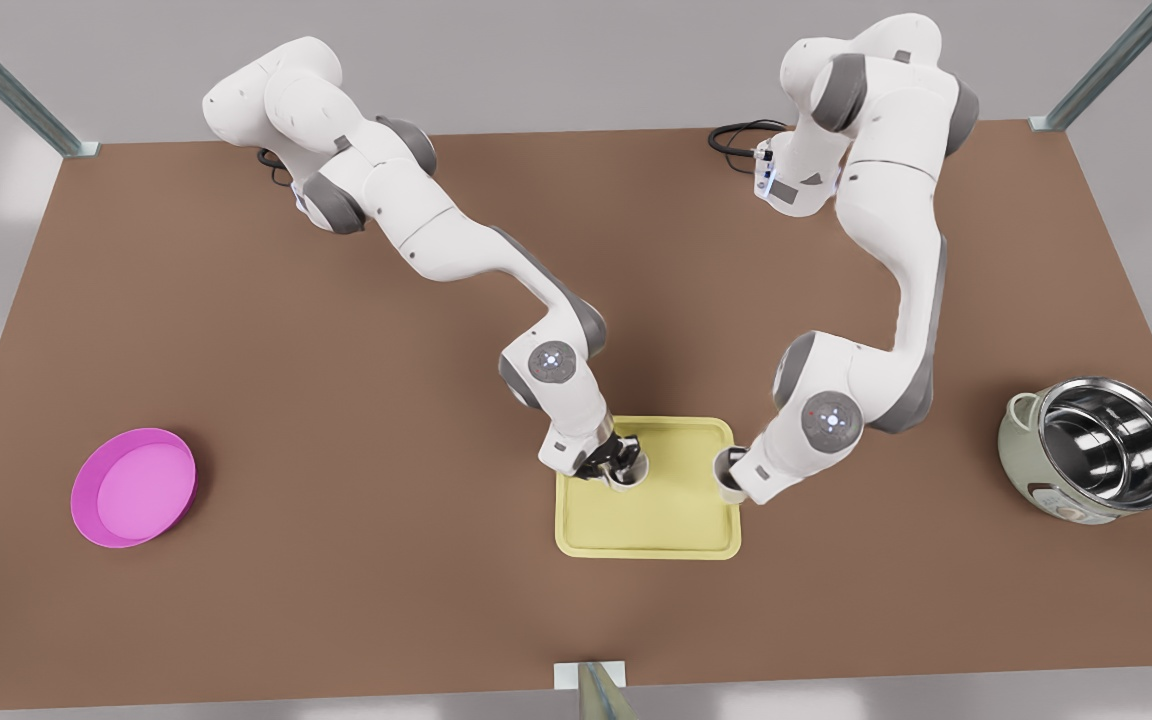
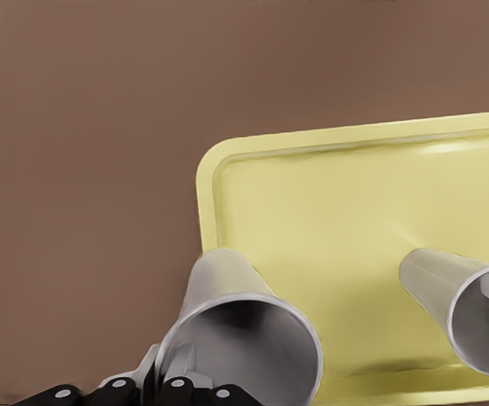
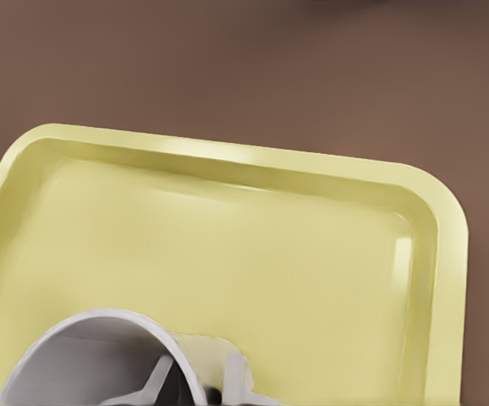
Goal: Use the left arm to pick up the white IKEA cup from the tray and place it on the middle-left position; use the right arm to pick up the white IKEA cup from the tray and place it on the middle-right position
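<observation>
- The brown bench (image 1: 336, 560) carries everything: a pink dish (image 1: 133, 487) far out on the front view's left, a steel-lined pot (image 1: 1096, 448) far out on the front view's right, and the yellow tray (image 1: 651, 520) in the middle near the front edge.
- We match the arms by what their wrist cameras show. The left arm (image 1: 456, 250) reaches in from the front view's left, the right arm (image 1: 886, 250) from the front view's right, and both come down over the tray.
- The tray is flat with a low rim. Both cups stand on it about midway between its far and near edges, well apart from each other, so neither has reached its bench spot yet.
- The left gripper (image 1: 621, 460) is at the left cup (image 1: 628, 476). In the left wrist view its fingers (image 2: 177, 391) straddle the rim, one inside the cup's mouth and one outside, pinching the wall as far as we can judge.
- The right gripper (image 1: 741, 478) is at the right cup (image 1: 726, 470), by the tray's edge on the front view's right. In the right wrist view a finger (image 3: 236, 376) sits against the rim, and the grip looks the same.
- We judge the cups light, rigid and smooth, with tapered walls. The rim wall is the sensible hold, since a loose pinch there could let a cup swing or slip.
</observation>
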